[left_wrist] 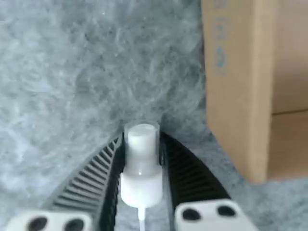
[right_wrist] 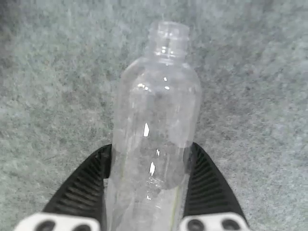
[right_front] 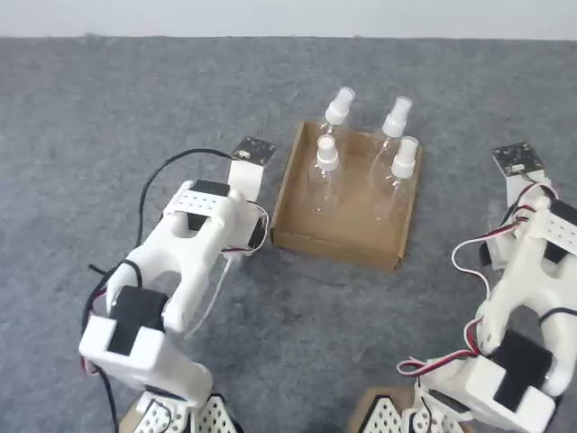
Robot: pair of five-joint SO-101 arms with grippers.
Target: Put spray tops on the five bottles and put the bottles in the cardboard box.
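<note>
Holding a spray top (left_wrist: 140, 166) by its collar, left claw (left_wrist: 141, 140) is closed snug on both sides of it. Head points away from the wrist; thin tube trails back toward it. Grey table (left_wrist: 72, 62) lies underneath, and the cardboard box (left_wrist: 236, 96) wall is just beside the claw.

Centre, high view: the box (right_front: 335, 242) sits between the two arms. Four capped bottles (right_front: 325, 176) stand inside, two by two.

Right: right claw (right_wrist: 150, 150) is clamped on the lower body of the fifth bottle (right_wrist: 156, 110). Its long axis runs straight out from the claw, and the open neck (right_wrist: 167, 33) is at the far end, with no top on. Cannot tell whether it rests on the table or hangs just above.

Key relation: top and open neck are well apart, one on each side of the box. The top lies to the left of the bottle. Judgement: the tube end must be turned toward the neck and lined up with the bottle's axis before it can enter. Neither arm looks clearly nearer the meeting point.
</note>
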